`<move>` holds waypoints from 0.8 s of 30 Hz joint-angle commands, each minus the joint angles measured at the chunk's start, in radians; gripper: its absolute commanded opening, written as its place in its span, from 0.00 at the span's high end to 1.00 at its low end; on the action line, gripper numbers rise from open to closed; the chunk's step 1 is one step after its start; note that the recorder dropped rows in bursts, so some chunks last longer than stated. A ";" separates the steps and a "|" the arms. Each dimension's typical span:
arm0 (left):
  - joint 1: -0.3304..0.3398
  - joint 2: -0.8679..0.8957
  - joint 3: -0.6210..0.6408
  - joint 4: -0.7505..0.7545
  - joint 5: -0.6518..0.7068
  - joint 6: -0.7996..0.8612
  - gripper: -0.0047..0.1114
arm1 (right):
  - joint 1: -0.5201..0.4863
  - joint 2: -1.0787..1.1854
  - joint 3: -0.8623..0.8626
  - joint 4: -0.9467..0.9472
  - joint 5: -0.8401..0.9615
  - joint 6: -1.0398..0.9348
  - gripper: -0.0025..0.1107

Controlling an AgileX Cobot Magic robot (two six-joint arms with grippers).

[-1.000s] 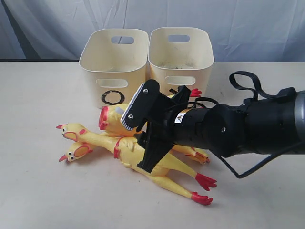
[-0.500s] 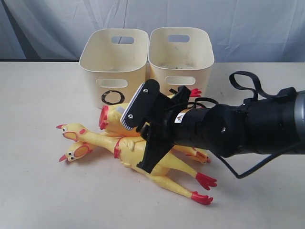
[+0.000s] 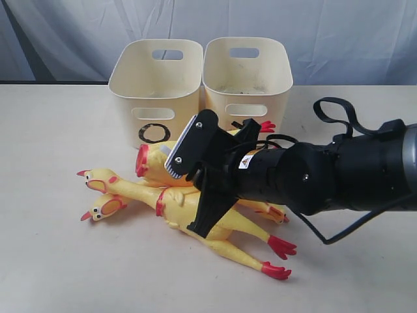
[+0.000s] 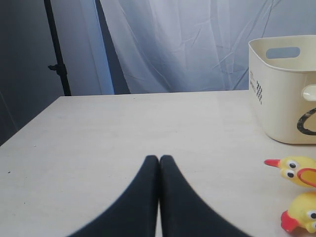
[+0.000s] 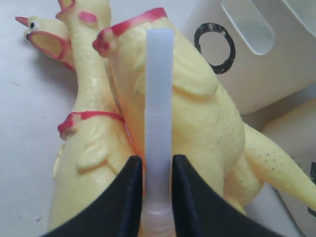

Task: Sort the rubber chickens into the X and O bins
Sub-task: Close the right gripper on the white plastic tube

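Rubber chickens (image 3: 179,210) heaped on the table (image 3: 52,261) just in front of two cream bins, right gripper (image 5: 157,160) over the heap.
We see three chickens lying on their sides and touching, heads toward the left of the exterior view, red feet toward the right. O bin (image 3: 127,104) and second bin (image 3: 218,98) stand upright side by side, touching; the second bin's mark is hidden behind the right arm (image 3: 326,176). Right gripper's fingers (image 5: 126,197) sit narrow with a white strip (image 5: 159,89) between them, right above the fattest chicken (image 5: 197,113); we cannot tell if it grips any chicken. Left gripper (image 4: 159,160) is pressed fully closed, holding nothing, over bare table, with the O bin and two chicken heads in its camera's view.
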 commanded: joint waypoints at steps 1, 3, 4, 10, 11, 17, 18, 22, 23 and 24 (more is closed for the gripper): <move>-0.005 -0.004 0.002 0.006 -0.006 0.000 0.96 | 0.001 0.003 -0.007 -0.003 0.003 0.003 0.93; -0.005 -0.004 0.002 0.006 -0.006 0.000 0.96 | 0.001 0.003 -0.007 -0.003 0.005 0.005 0.98; -0.005 -0.004 0.002 0.006 -0.006 0.000 0.96 | 0.001 0.003 -0.007 -0.003 0.007 0.005 0.99; -0.005 -0.004 0.002 0.006 -0.006 0.000 0.96 | 0.001 -0.018 -0.007 -0.003 0.009 0.005 0.99; -0.005 -0.004 0.002 0.006 -0.006 0.000 0.96 | 0.001 -0.030 -0.007 -0.003 0.017 0.005 0.99; -0.005 -0.004 0.002 0.006 -0.006 0.000 0.96 | 0.001 -0.133 -0.007 0.013 0.068 0.005 0.99; -0.005 -0.004 0.002 0.006 -0.006 0.000 0.96 | 0.001 -0.155 -0.007 0.013 0.075 0.005 0.99; -0.005 -0.004 0.002 0.006 -0.006 0.000 0.96 | 0.001 -0.242 -0.007 0.042 0.090 0.005 0.99; -0.005 -0.004 0.002 0.006 -0.006 0.000 0.96 | 0.001 -0.266 -0.007 0.044 0.098 0.005 0.99; -0.005 -0.004 0.002 0.006 -0.006 0.000 0.96 | 0.001 -0.290 -0.007 0.044 0.109 0.005 0.99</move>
